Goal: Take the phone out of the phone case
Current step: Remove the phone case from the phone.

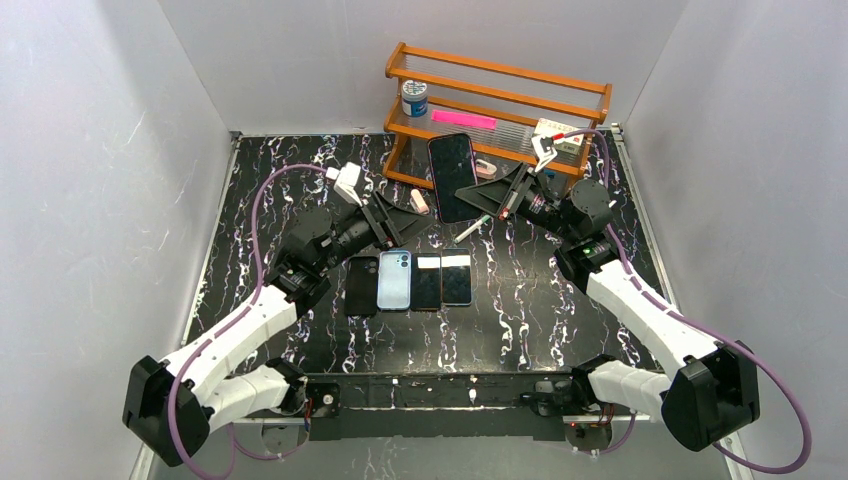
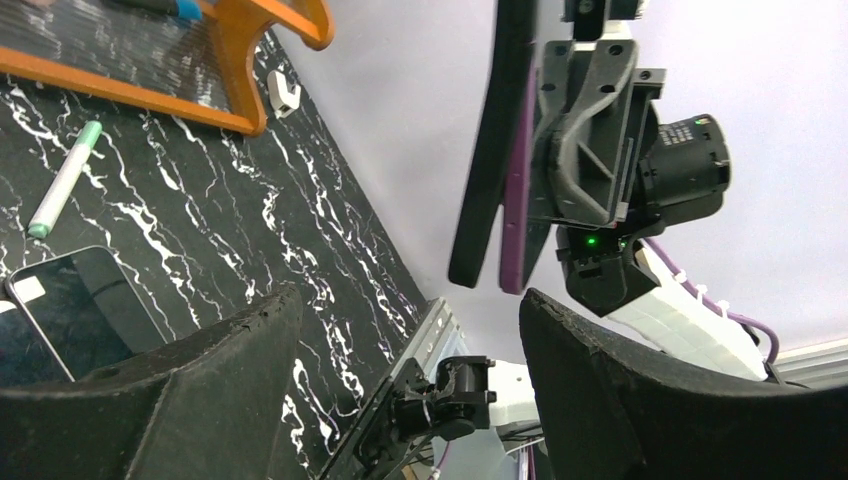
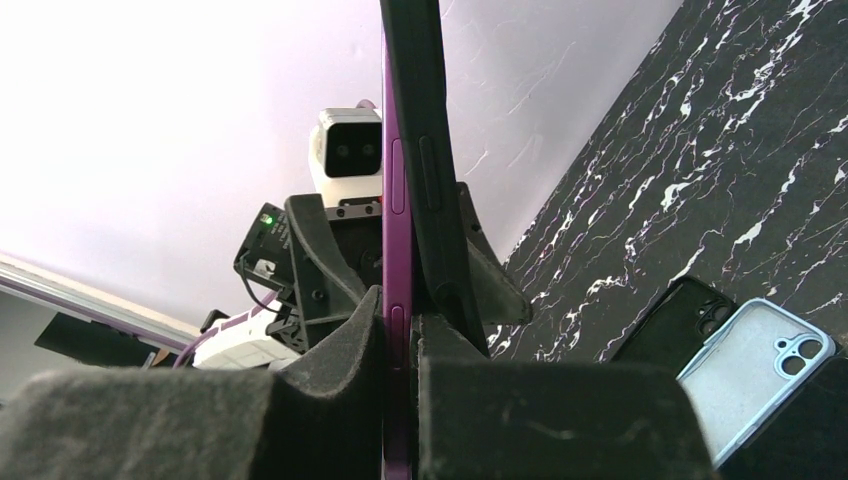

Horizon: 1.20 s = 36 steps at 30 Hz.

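From above, the right claw (image 1: pixel 487 197) is clenched on the phone (image 1: pixel 452 177) and holds it raised above the table (image 1: pixel 520 300), with the left claw (image 1: pixel 397 228) released nearby. The left wrist view shows the black case (image 2: pixel 482 150) edge-on, gaping from the purple phone at its lower end. The right wrist view shows only the phone pinched between the right claw's pads.

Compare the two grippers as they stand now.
The left gripper is open and empty; the right gripper is shut on the phone. The left gripper is by the light blue case; the right gripper is nearer the wooden rack. Both face each other.
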### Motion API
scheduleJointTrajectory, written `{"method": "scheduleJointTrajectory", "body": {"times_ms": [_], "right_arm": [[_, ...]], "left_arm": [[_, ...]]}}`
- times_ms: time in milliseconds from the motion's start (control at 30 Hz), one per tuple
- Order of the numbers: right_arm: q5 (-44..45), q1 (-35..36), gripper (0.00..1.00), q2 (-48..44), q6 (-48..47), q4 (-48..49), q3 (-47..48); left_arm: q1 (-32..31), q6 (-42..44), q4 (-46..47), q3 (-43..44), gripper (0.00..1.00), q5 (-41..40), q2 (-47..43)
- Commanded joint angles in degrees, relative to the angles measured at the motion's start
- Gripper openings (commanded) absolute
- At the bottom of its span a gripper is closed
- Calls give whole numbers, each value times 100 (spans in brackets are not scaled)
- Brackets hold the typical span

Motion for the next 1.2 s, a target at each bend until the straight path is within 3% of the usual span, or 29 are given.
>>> {"method": "scheduleJointTrajectory", "body": {"times_ms": [0,467,667,967,1167], "right_arm": [[46,-11,1,-188,133,625,330],[16,-13,1,-177,167,678,301],[-131,-14,1,-94,269,794,292],[-482,-13,1,-100,415,887,110],[-600,-13,1,-147,372,776,8]], "left_arm": [[-32,144,-21,123,76,112,126],[-155,-104,610,362,76,493,551],[-151,-307,918,227,74,283,613],[-164,-677,1798,597,48,374,1267],[-162,-572,1942,851,9,428,1526]]}}
